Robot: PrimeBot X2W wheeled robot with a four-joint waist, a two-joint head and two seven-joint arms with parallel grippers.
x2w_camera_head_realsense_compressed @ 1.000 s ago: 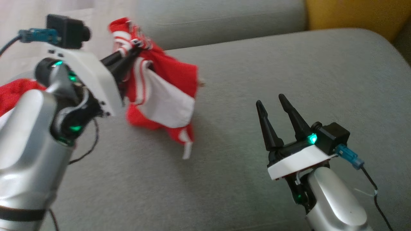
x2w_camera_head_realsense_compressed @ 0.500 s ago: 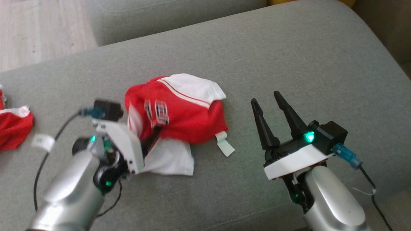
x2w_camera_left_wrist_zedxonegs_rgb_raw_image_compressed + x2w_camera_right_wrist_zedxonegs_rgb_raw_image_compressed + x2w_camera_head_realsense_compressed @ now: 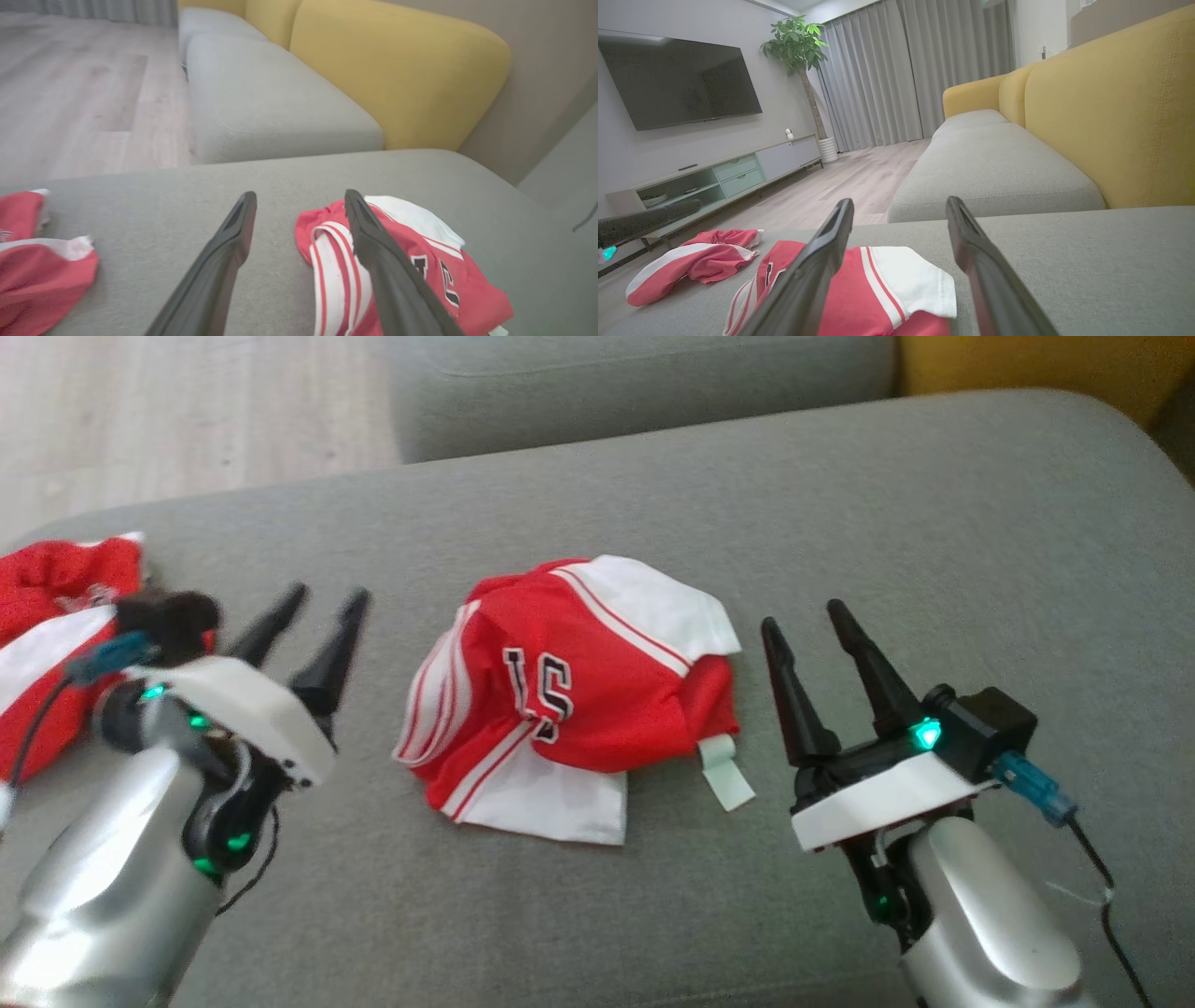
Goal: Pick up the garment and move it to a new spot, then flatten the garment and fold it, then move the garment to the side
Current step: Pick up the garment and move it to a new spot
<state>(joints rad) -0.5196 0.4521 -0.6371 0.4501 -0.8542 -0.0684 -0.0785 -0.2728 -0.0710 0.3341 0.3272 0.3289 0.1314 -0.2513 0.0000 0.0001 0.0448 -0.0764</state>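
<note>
I count two garments and two grippers, each gripper with two dark fingers (image 3: 864, 665). The garment (image 3: 569, 709), red and white, lies crumpled on the grey seat cushion (image 3: 934, 523), between the grippers and touching neither. The left gripper (image 3: 327, 597) has its jaws apart with nothing between them. The right gripper (image 3: 801, 616) likewise stands apart and empty. The second garment (image 3: 47, 616), also red and white, lies bunched at the cushion's left end, and in the head view the left wrist partly hides it. The left wrist view adds the yellow backrest (image 3: 397, 70) and a further grey seat (image 3: 261, 102). The right wrist view adds a television (image 3: 677, 79), a potted plant (image 3: 798, 42), grey curtains (image 3: 915, 70) and a low cabinet (image 3: 728, 172). In each wrist view one finger crosses the garment. A white tag (image 3: 726, 782) sticks out at the garment's right side. Wooden floor (image 3: 187, 420) lies beyond the cushion
</note>
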